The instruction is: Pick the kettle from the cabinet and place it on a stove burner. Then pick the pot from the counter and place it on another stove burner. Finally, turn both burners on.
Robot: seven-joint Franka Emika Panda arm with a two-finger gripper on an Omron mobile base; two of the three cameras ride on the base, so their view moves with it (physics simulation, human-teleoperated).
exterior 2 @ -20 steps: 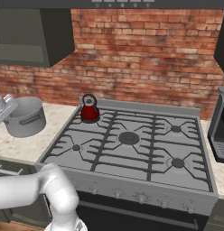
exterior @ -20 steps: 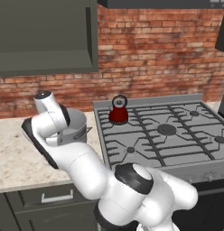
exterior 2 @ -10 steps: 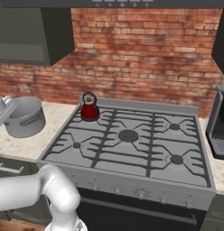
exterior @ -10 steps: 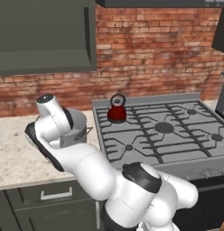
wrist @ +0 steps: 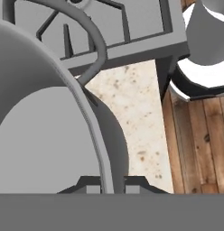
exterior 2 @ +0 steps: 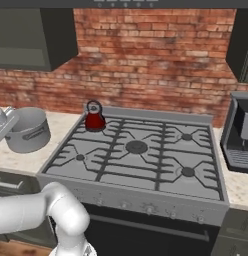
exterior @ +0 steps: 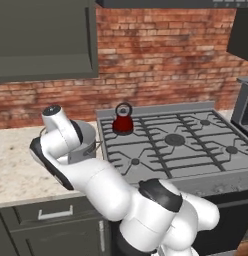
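**Observer:** What do you have in the left base view?

**Operator:** I see the red kettle already sitting on the far left burner of the cooktop, so that half looks done to me. My arm bends over the beige counter, left of the stove, and hides most of the grey pot.

**Observer:** And the right base view?

**Operator:** There the pot hangs clear above the counter's far left, just beside the cooktop, well apart from the kettle. The near left burner is free; I judge that a short carry.

**Observer:** The hand view?

**Operator:** The gripper is clenched on the pot's rim, one fingertip inside the wall, the other outside. I pinch the thin wall because the body is far too wide for the jaws. One loop handle arcs toward the stove beyond it.
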